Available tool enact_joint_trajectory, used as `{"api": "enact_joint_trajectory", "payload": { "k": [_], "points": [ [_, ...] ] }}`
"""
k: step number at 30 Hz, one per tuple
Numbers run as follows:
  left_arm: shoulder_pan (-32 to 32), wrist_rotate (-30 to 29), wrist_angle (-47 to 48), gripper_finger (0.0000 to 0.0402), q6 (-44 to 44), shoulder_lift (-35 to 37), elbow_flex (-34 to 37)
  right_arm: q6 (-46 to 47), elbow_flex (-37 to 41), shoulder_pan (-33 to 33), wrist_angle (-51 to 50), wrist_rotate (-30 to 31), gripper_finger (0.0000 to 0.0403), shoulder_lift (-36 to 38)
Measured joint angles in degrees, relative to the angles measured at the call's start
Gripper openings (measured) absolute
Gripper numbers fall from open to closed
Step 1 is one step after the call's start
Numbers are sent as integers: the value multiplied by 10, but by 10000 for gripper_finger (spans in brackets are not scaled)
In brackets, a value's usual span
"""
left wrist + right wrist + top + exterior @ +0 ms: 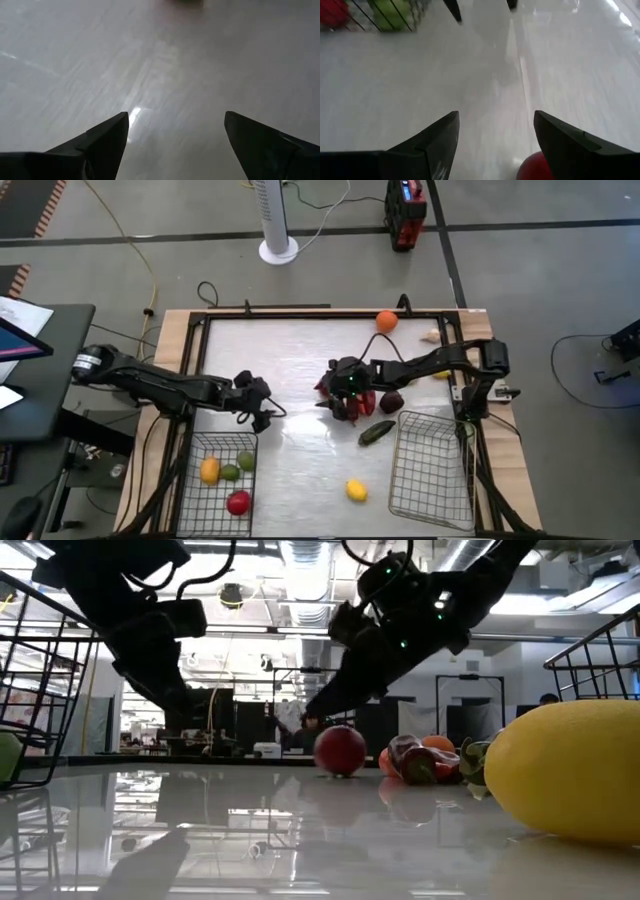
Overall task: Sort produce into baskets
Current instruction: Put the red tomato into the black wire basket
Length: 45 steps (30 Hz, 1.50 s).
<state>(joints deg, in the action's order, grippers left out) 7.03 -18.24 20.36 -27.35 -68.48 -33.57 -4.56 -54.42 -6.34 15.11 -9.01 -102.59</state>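
The right pincer [495, 145] gapes wide and empty over the counter [300, 360], a red apple [536, 167] just beside one finger. The left pincer [175, 145], also spread and empty, hovers near the left basket [215, 485].

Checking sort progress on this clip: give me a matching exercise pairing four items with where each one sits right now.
Items:
1. orange
2. cucumber
3. red apple
4. loose lemon

Places:
A. inside the left basket
B. far table edge
C. bare table between the two baskets
D. just left of the right basket, near its far corner

Pairs: 1-B, 2-D, 3-A, 4-C
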Motion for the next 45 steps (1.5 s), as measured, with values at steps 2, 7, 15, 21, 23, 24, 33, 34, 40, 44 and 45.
{"api": "enact_joint_trajectory", "payload": {
  "k": [2,7,15,21,23,24,33,34,40,44,45],
  "points": [
    [1,-1,-25,318,11,-13,-3,0,1,-1,3,0,286,-6],
    [-2,-24,-32,318,34,-23,-14,-5,2,-5,2,0,285,12],
    [-14,-36,-29,318,71,-19,-33,-25,1,-10,-53,1,286,86],
    [-33,-58,-46,318,104,-19,-37,-30,8,-22,-96,3,285,125],
    [-40,-65,-66,318,126,-19,-37,-30,16,-28,-92,3,285,131],
    [-42,-65,-78,318,142,-19,-37,-30,20,-31,-86,3,285,133],
    [-72,-60,-207,318,280,-19,-37,-15,47,-64,-92,6,285,123],
    [-77,-56,-214,318,282,-19,-37,-10,50,-64,-89,6,285,123],
    [-104,27,-227,318,213,-19,-37,4,66,-43,-101,39,285,125],
    [-110,51,-225,318,183,-19,-42,-10,67,-34,-125,50,285,130],
    [-111,55,-225,318,177,-19,-46,-15,67,-36,-131,53,285,134]
  ]
}}
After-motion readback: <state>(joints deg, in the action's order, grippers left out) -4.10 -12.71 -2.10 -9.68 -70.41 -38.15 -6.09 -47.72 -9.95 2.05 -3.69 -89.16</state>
